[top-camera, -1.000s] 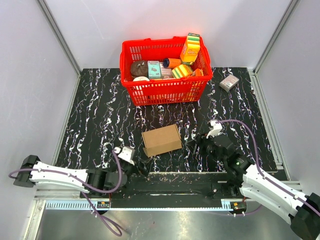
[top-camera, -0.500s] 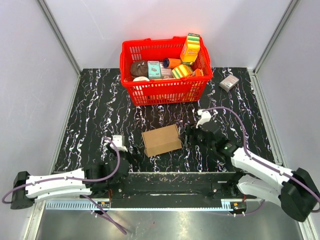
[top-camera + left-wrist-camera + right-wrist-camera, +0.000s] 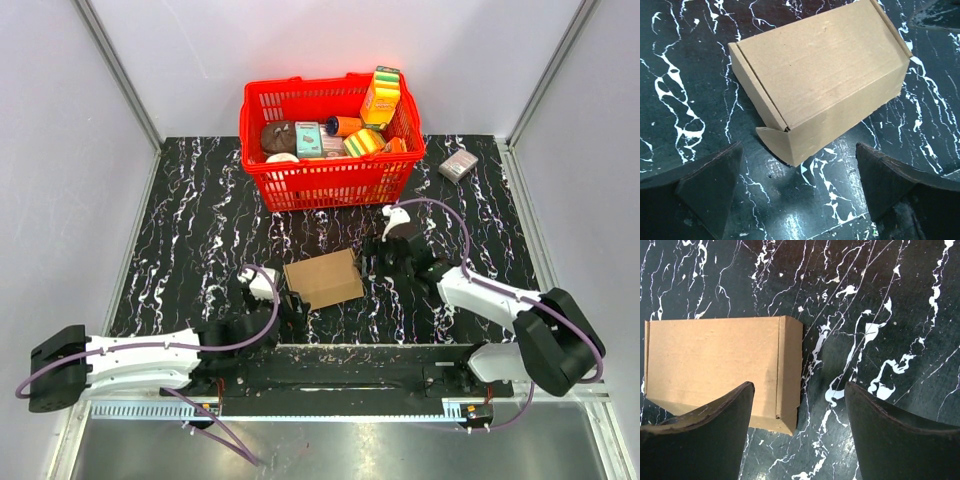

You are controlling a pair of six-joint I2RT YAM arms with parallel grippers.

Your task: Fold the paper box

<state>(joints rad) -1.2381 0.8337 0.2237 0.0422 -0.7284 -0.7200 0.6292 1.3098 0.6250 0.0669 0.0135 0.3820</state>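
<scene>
The paper box (image 3: 323, 279) is a closed brown carton lying flat on the black marble table (image 3: 200, 230). In the left wrist view the paper box (image 3: 820, 75) shows a small corner flap sticking out at its near end. My left gripper (image 3: 292, 304) stands open just short of that near-left corner, touching nothing, and its fingers (image 3: 705, 185) frame bare table. My right gripper (image 3: 372, 252) is open at the carton's right end. There the paper box (image 3: 715, 365) lies partly behind the left finger (image 3: 705, 435), with no contact visible.
A red basket (image 3: 325, 185) full of colourful packages stands at the back centre. A small grey-pink box (image 3: 458, 165) lies at the back right. Grey walls close in the table on three sides, and a metal rail (image 3: 330, 380) runs along the near edge.
Both arms have reached in toward the carton, the left to its near-left corner and the right to its right end. The right jaws have spread wider. The carton has not moved.
</scene>
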